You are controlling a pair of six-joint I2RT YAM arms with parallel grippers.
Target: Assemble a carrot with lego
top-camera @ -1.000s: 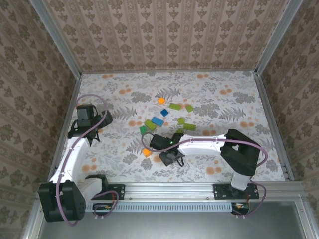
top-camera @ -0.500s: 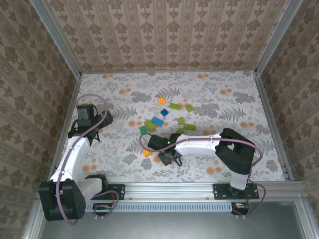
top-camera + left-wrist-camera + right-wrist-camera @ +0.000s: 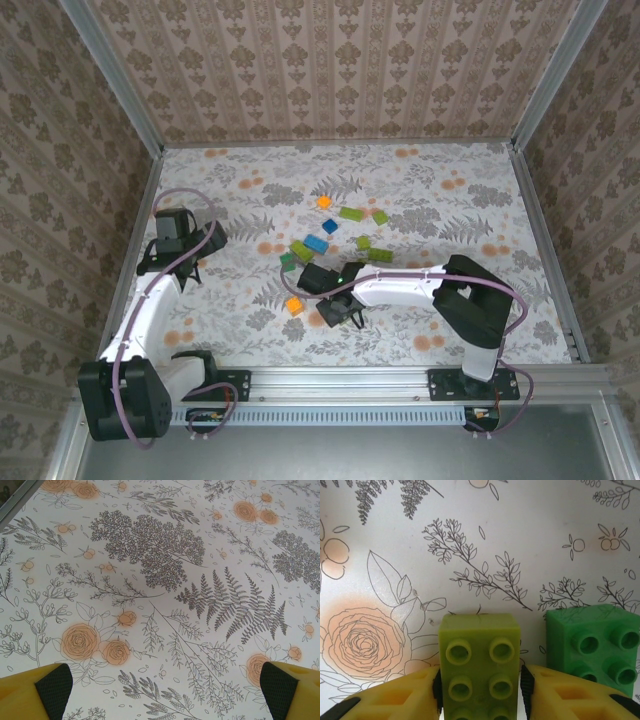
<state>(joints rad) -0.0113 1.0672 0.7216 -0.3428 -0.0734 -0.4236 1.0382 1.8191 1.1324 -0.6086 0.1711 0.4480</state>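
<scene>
Tabletop (image 3: 450, 190) is covered in a flowery cloth with ferns and orange roses, and there are wallpapered walls (image 3: 330, 70) around it. The left arm (image 3: 150, 310) runs up the left side, and the left gripper (image 3: 193, 262) hangs wide open over bare cloth, with nothing between its yellow fingers (image 3: 30, 695).

The right arm (image 3: 400, 288) reaches across toward the middle. The right gripper (image 3: 480, 687) is closing around a lime brick (image 3: 479, 655), studs facing the wrist camera, one pad on each side. I can't tell if the brick is lifted or sitting on the cloth. A dark green brick (image 3: 595, 647) stands just beside it on the right, with a small gap showing between the two.

So no finished carrot, just parts. The loose lego bricks (image 3: 316, 243) are scattered just beyond the right gripper, lime, green and blue. One orange brick (image 3: 294, 305) lies just left of the gripper, and another orange one (image 3: 323, 202) sits at the far end of the pile.
</scene>
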